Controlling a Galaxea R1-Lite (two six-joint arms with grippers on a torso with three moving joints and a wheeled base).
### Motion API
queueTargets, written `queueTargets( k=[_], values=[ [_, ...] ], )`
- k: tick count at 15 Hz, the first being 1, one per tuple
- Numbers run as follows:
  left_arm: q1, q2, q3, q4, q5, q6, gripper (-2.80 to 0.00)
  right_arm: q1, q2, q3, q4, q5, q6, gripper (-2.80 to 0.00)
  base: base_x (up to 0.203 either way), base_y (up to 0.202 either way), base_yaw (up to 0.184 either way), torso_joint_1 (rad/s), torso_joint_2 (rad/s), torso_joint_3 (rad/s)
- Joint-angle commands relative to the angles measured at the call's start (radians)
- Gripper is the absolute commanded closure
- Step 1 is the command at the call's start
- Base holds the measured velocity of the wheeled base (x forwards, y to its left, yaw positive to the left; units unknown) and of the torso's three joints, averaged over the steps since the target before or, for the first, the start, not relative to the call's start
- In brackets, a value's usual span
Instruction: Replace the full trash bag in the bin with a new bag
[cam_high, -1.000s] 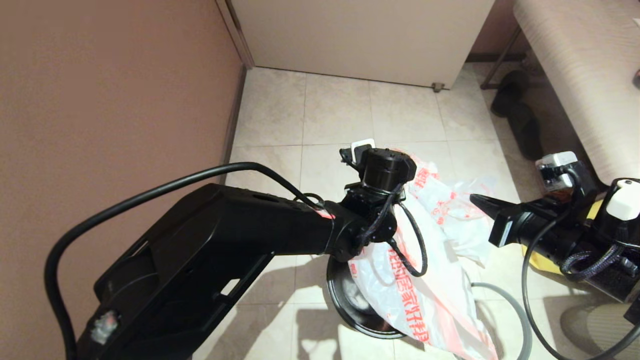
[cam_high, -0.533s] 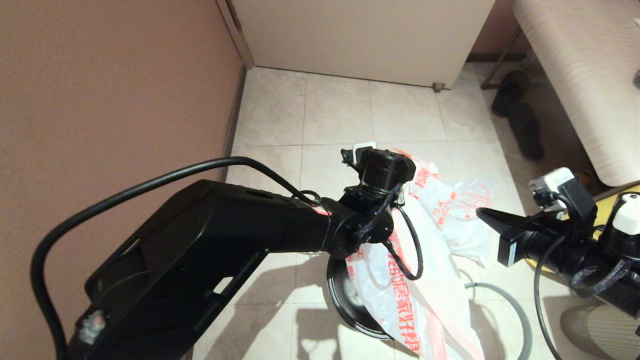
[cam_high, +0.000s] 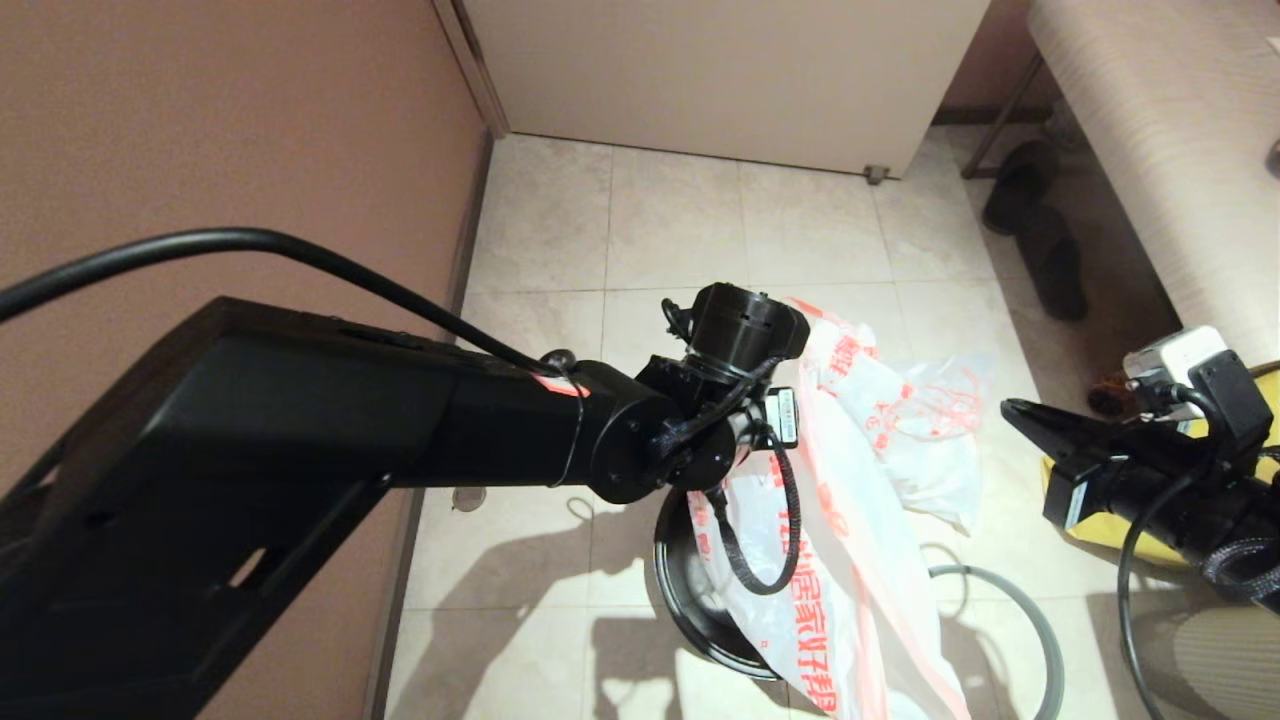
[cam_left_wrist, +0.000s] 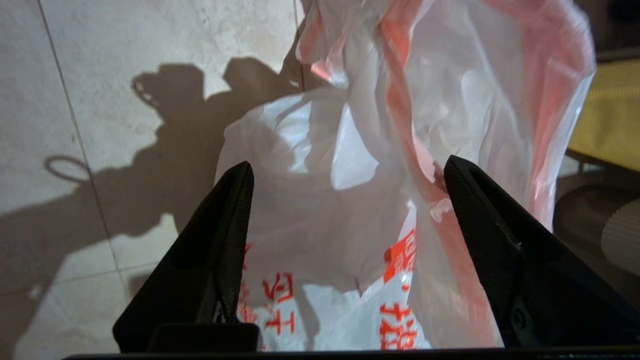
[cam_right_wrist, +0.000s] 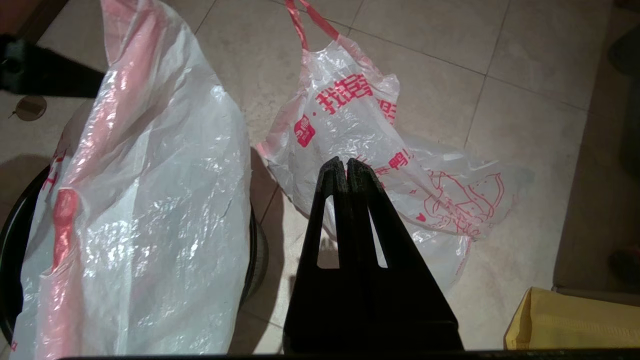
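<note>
Above the bin (cam_high: 690, 590), the left gripper (cam_left_wrist: 345, 175) now stands with its jaws wide apart, where a second ago they were shut; the new bag (cam_left_wrist: 350, 165) lies loosely between the fingers, its pale-orange hem band running up past them, and nothing shows the film pinched. The left arm has also lifted and drawn back since then. From the head camera the new bag drapes over the bin's far side and spills toward the floor, with only part of the black rim exposed, so it is placed on the bin but, in my judgement, not yet seated or spread inside. Just beyond it, on the tiles, lies the full trash bag (cam_right_wrist: 380, 150), handles trailing, clear of the bin. The grey hoop rim (cam_high: 1030, 620) rests on the floor beside the bin, unfitted. The right gripper (cam_right_wrist: 346, 167) hovers over the full bag with its tips pressed together, holding nothing. Release appears complete; opening the bag's mouth and fitting the hoop remain.
</note>
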Motion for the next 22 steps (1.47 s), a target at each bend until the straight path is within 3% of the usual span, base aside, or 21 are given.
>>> queueTargets(
  k=[1,3,5,8,9,12,14,17,18,22],
  values=[
    [0.004,-0.069,0.069,0.013,-0.033,-0.010,-2.80,-0.024,0.021,0.016,-0.055,0.001,-0.003,0.00,0.000,0.000,0.000,0.000,0.00,0.000],
    [0.026,-0.136,0.154,0.065,-0.177,-0.020,-2.80,-0.014,0.055,0.059,-0.136,0.003,-0.013,0.00,0.000,0.000,0.000,0.000,0.00,0.000],
    [0.038,-0.198,0.221,0.114,-0.276,-0.019,-2.80,0.067,0.053,0.117,-0.144,0.001,-0.023,0.00,0.000,0.000,0.000,0.000,0.00,0.000],
    [0.056,-0.307,0.349,0.132,-0.437,-0.009,-2.80,0.154,-0.016,0.330,-0.147,-0.001,-0.022,0.00,0.000,0.000,0.000,0.000,0.00,0.000],
    [0.053,-0.314,0.356,0.137,-0.447,-0.004,-2.80,0.194,-0.037,0.376,-0.159,-0.001,-0.003,0.00,0.000,0.000,0.000,0.000,0.00,0.000],
    [0.001,-0.283,0.409,0.152,-0.439,-0.007,-2.80,0.203,-0.181,0.383,-0.168,-0.002,0.048,0.00,0.000,0.000,0.000,0.000,0.00,0.000],
    [-0.002,-0.251,0.430,0.139,-0.417,-0.016,-2.80,0.199,-0.233,0.383,-0.087,-0.003,0.060,0.00,0.000,0.000,0.000,0.000,0.00,0.000],
    [-0.042,-0.213,0.432,0.022,-0.344,-0.060,-2.80,0.184,-0.139,0.383,0.050,0.053,0.101,0.00,0.000,0.000,0.000,0.000,0.00,0.000],
    [-0.054,-0.200,0.432,0.016,-0.305,-0.062,-2.80,0.186,-0.142,0.383,0.071,0.065,0.094,0.00,0.000,0.000,0.000,0.000,0.00,0.000],
    [-0.055,-0.185,0.435,0.013,-0.283,-0.079,-2.80,0.249,-0.206,0.383,0.251,0.095,0.009,0.00,0.000,0.000,0.000,0.000,0.00,0.000]
  ],
)
